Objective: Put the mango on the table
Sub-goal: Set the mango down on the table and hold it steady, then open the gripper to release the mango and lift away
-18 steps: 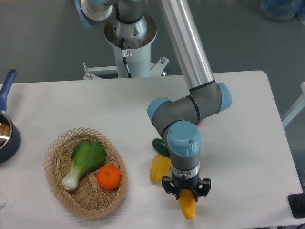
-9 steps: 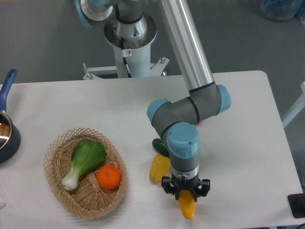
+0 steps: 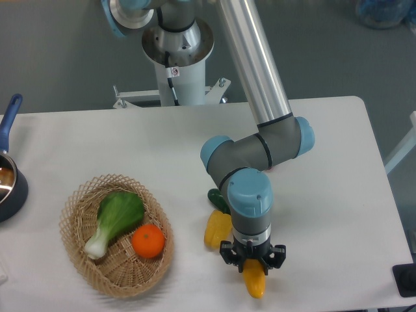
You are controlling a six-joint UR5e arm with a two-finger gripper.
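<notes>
The gripper points straight down over the near part of the table, and the mango sticks out from under it toward the camera. Only the lower yellow end of the mango shows; its upper part is hidden beneath the gripper's black body. The fingers sit on both sides of the fruit and appear to clamp it, though the contact itself is covered by the wrist. Whether the mango touches the table surface or hangs just above it cannot be told from this angle.

Just to the left of the gripper lies a piece of corn, yellow and stubby, resting on the table. Behind the corn, partly hidden by the arm, a dark green vegetable pokes out. Its full shape cannot be made out.

Further left stands a wicker basket, well apart from the gripper. Inside it are 2 things: a bok choy with its white stem pointing to the near left, and a round orange touching it on the right.

At the far left edge of the table, a dark pot with a blue handle is cut off by the frame.
</notes>
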